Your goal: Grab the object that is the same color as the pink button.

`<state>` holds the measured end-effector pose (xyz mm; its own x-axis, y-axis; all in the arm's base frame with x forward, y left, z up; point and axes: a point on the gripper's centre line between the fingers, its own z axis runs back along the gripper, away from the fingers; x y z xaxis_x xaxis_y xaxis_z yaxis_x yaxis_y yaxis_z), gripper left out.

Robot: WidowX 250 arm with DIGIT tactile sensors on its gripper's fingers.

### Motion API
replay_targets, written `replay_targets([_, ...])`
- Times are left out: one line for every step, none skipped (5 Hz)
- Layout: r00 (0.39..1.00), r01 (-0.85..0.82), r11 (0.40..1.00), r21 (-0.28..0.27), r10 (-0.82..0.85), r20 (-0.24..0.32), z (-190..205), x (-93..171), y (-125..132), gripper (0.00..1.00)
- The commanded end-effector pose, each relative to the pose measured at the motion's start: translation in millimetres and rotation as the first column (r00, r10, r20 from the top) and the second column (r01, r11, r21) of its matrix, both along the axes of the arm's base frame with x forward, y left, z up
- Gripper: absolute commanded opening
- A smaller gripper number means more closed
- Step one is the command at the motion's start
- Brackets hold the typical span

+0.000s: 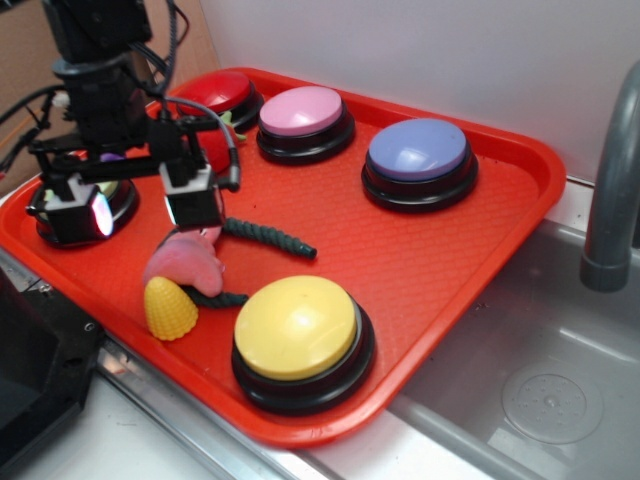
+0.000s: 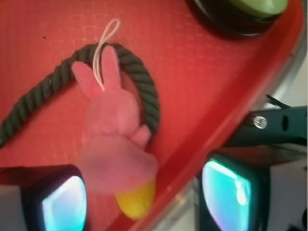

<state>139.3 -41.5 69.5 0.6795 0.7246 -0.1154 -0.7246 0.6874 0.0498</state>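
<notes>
The pink plush toy lies on the red tray, partly across a dark green rope. In the wrist view the plush shows rabbit-like ears and a white string loop. Its lower end lies between my fingers, nearer the left fingertip. My gripper hangs just above the plush with its jaws wide apart and nothing in them; it also shows in the wrist view. The pink button stands at the tray's back, apart from the gripper.
A yellow ridged cone touches the plush at the tray's front edge; it also shows in the wrist view. Red, lavender-blue, yellow and green-topped buttons stand on the tray. A metal sink and a grey faucet are to the right.
</notes>
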Motion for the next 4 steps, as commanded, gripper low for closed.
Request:
replay_targets([1.0, 0.014, 1.0, 0.013, -0.014, 0.012, -18, 19, -3, 1.0])
replay_targets([1.0, 0.012, 1.0, 0.027, -0.012, -0.002, -30, 18, -8, 1.0])
replay_targets([1.0, 0.0, 0.999, 0.034, 0.001, -0.026, -42, 18, -10, 1.0])
replay_targets([1.0, -0.013, 0.999, 0.041, 0.013, -0.013, -44, 17, -12, 0.4])
